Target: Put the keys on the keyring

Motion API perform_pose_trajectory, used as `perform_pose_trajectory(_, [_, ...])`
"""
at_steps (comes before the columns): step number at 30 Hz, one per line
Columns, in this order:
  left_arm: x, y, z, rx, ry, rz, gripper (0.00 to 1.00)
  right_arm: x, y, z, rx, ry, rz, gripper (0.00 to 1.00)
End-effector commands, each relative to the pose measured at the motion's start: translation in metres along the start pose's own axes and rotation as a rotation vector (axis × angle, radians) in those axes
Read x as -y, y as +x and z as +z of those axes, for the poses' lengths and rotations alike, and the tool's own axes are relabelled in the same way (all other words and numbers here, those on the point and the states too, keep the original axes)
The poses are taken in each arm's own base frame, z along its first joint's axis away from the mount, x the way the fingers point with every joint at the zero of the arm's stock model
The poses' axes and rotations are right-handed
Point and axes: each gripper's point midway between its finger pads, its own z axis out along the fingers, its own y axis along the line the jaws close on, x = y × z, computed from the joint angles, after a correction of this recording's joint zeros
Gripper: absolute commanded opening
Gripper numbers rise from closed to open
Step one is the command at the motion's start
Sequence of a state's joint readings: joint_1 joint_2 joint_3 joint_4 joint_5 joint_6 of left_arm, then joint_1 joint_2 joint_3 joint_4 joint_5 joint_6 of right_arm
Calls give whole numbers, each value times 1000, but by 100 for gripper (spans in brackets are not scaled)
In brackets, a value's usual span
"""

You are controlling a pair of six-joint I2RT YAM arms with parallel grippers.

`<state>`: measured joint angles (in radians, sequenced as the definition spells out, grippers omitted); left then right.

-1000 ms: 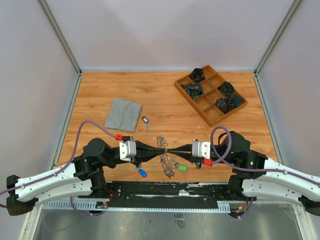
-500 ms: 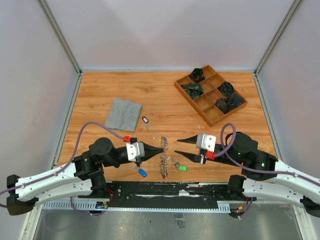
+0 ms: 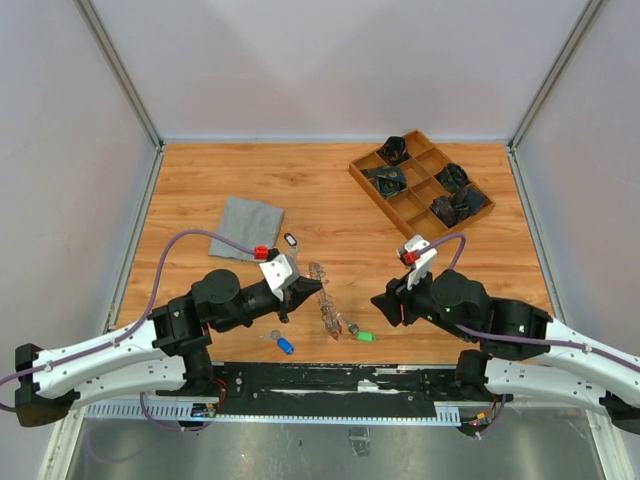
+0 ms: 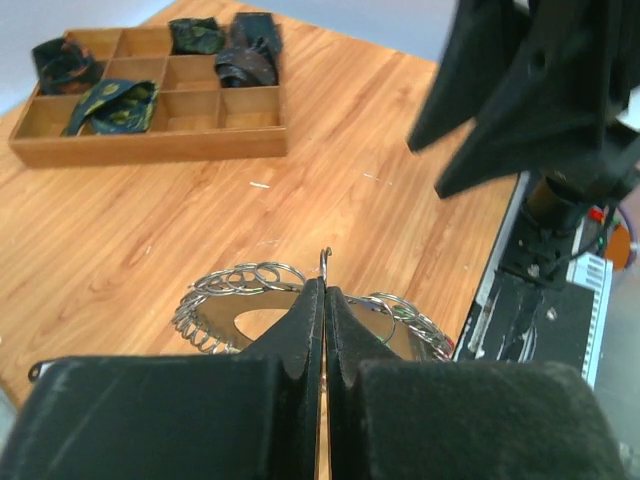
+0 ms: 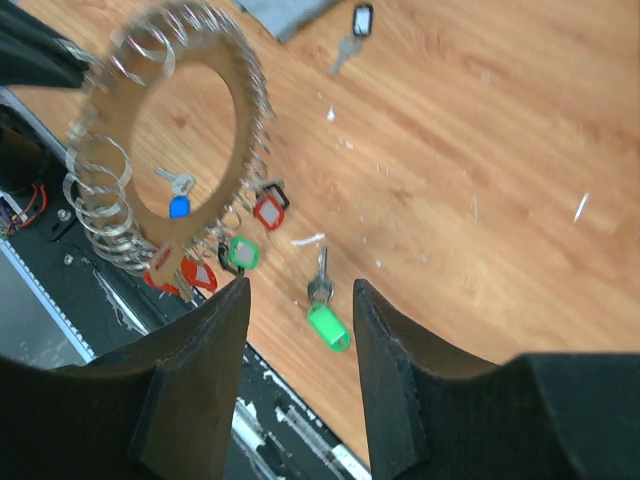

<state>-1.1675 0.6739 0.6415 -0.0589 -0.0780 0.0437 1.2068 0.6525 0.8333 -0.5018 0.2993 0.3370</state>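
Note:
My left gripper (image 3: 316,287) (image 4: 325,285) is shut on the top edge of the keyring (image 3: 326,308) (image 4: 236,318) and holds it above the table. The keyring (image 5: 240,130) is a flat hoop crowded with small wire rings, with red and green tagged keys (image 5: 243,250) hanging from its low side. My right gripper (image 3: 383,303) (image 5: 300,290) is open and empty, to the right of the ring and apart from it. Below its jaws a loose key with a green tag (image 5: 327,317) (image 3: 362,335) lies on the table. A blue-tagged key (image 3: 284,345) (image 5: 179,203) and a black-tagged key (image 3: 291,242) (image 5: 356,27) also lie loose.
A grey cloth square (image 3: 246,228) lies at the left. At the back right stands a wooden compartment tray (image 3: 406,206) (image 4: 150,145) with dark items in it. The black base rail (image 3: 330,378) runs along the near edge.
My right gripper let go of the keyring, opened, drew back to the right and tipped downward. My left gripper kept its hold and carried the ring down and slightly left.

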Motion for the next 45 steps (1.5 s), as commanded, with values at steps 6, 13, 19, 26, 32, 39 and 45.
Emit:
perform_pose_trajectory(6, [-36, -31, 2, 5, -271, -268, 1, 19, 79, 14, -235, 163, 171, 47])
perform_pose_trajectory(13, [-42, -14, 1, -50, -301, -190, 1, 8, 119, 37, -430, 87, 374, 45])
perform_pose_trajectory(19, [-49, -23, -11, 42, -307, -138, 1, 7, 151, 57, -514, 127, 543, 39])
perform_pose_trajectory(26, [-46, -13, -7, -10, -284, -90, 1, -5, 173, 82, -582, 108, 636, 39])
perform_pose_trajectory(32, [-44, -12, -6, -16, -273, -76, 1, 1, 180, 96, -604, 129, 643, 37])
perform_pose_trajectory(39, [-45, -10, -7, -19, -277, -65, 0, 8, 188, 103, -623, 125, 653, 33])
perform_pose_trajectory(45, [-44, -10, -6, -23, -271, -65, 1, 4, 195, 104, -669, 98, 654, 31])
